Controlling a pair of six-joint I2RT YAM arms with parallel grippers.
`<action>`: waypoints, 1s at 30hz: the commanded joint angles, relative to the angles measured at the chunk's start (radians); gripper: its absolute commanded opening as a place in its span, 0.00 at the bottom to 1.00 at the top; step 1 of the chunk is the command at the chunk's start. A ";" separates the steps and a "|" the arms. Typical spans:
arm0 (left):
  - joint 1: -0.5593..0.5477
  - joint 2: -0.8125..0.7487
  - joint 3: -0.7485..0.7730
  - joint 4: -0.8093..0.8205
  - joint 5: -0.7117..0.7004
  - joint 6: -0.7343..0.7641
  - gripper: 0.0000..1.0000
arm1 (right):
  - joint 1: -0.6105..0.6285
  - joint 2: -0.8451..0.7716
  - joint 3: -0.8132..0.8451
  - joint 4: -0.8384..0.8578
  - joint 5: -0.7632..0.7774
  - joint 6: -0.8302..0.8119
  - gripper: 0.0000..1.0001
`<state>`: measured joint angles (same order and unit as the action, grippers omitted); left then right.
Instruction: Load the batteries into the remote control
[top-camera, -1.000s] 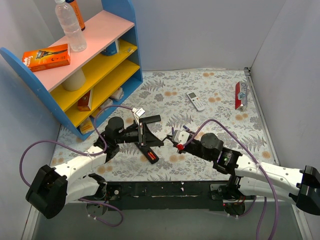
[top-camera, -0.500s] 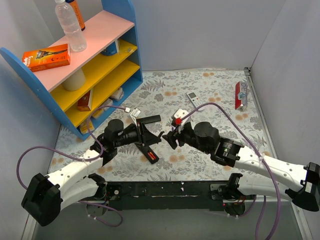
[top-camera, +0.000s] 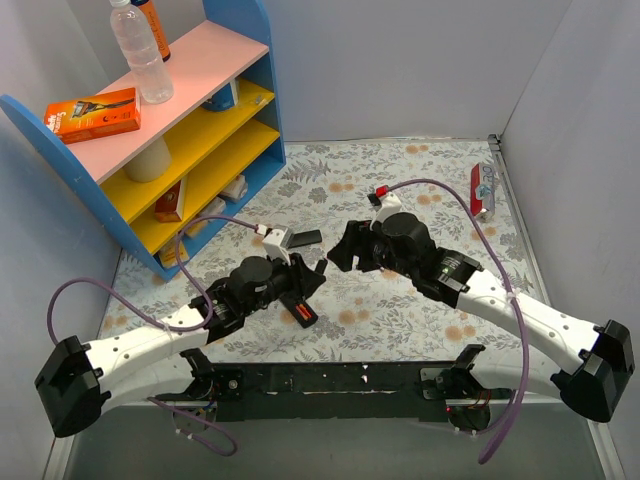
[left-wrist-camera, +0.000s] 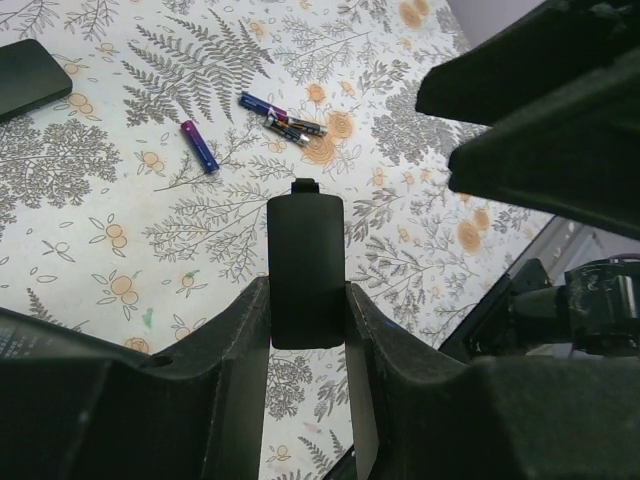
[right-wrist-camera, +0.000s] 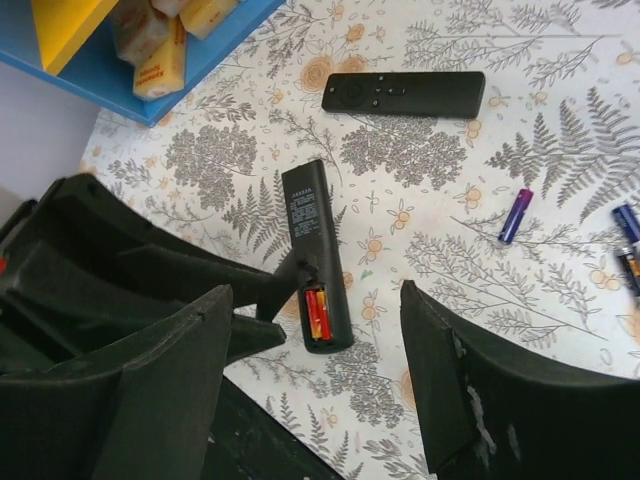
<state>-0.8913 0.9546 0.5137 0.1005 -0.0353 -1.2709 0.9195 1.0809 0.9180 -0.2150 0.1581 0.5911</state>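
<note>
The remote control (right-wrist-camera: 312, 240) lies back up on the flowered table, its end compartment open with two red batteries (right-wrist-camera: 317, 312) inside. In the top view the remote control (top-camera: 300, 312) lies just near of my left gripper (top-camera: 305, 278). My left gripper (left-wrist-camera: 306, 300) is shut on a flat black battery cover (left-wrist-camera: 305, 250) held above the table. My right gripper (right-wrist-camera: 318, 300) hangs open and empty above the remote; from above the right gripper (top-camera: 340, 248) is right of the left one. A loose purple battery (right-wrist-camera: 515, 215) and others (left-wrist-camera: 285, 120) lie on the table.
A second black remote (right-wrist-camera: 403, 93) with buttons lies beyond the first, seen from above as a dark bar (top-camera: 300, 240). A blue, yellow and pink shelf (top-camera: 190, 130) fills the far left. A red package (top-camera: 481, 190) lies by the right wall.
My right gripper has opened and swung up and away from the near side toward the table's middle. My left arm has lowered a little and turned, still holding the cover.
</note>
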 joint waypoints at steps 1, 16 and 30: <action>-0.072 -0.001 0.037 -0.016 -0.242 0.067 0.00 | -0.051 0.022 -0.027 0.114 -0.184 0.130 0.71; -0.201 0.069 0.034 0.036 -0.482 0.120 0.00 | -0.053 0.166 -0.014 0.143 -0.161 0.205 0.70; -0.210 0.072 0.019 0.051 -0.512 0.116 0.00 | -0.053 0.238 -0.054 0.313 -0.247 0.291 0.48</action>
<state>-1.0962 1.0367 0.5266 0.1368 -0.5148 -1.1595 0.8658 1.2926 0.8665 0.0273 -0.0574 0.8474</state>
